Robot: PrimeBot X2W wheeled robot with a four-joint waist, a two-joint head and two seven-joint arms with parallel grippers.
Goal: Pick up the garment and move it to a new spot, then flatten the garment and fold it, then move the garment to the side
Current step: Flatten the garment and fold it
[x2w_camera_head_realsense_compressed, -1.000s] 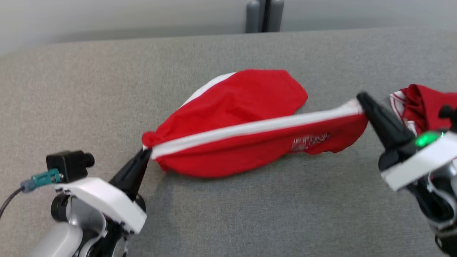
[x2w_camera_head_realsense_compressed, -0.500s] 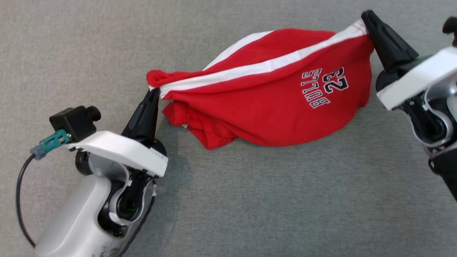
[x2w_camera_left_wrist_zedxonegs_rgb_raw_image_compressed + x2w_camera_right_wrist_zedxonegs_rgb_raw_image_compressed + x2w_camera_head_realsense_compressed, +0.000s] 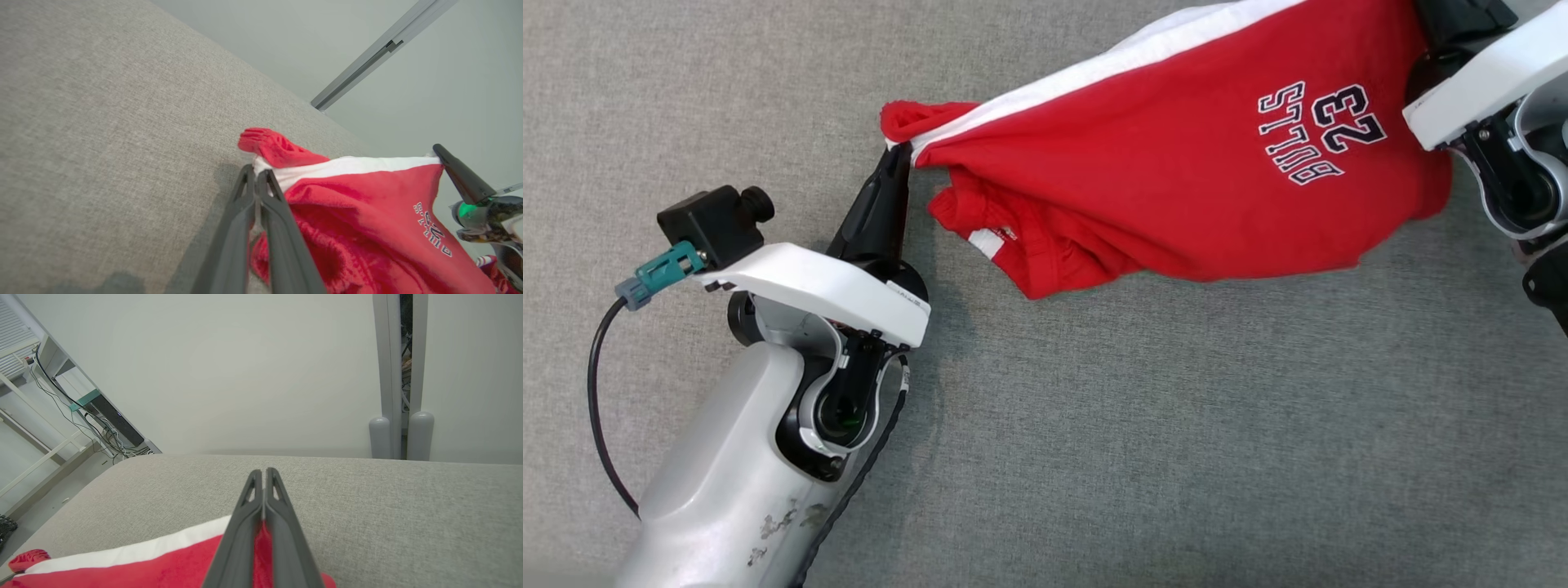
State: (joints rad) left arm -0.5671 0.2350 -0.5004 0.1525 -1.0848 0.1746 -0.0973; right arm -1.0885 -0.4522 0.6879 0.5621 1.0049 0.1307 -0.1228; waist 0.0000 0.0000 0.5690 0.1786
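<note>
Pinching the white band of the garment, left gripper and right gripper are stretching it; cloth is sagging below the fingers. You're wanting even tension while lowering.

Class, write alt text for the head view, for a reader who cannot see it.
A red garment with a white stripe and a sideways "BULLS 23" print hangs stretched between two robot grippers over a grey fabric surface. The left gripper pinches its bunched end left of centre; the right gripper holds the other end at the top right edge.
</note>
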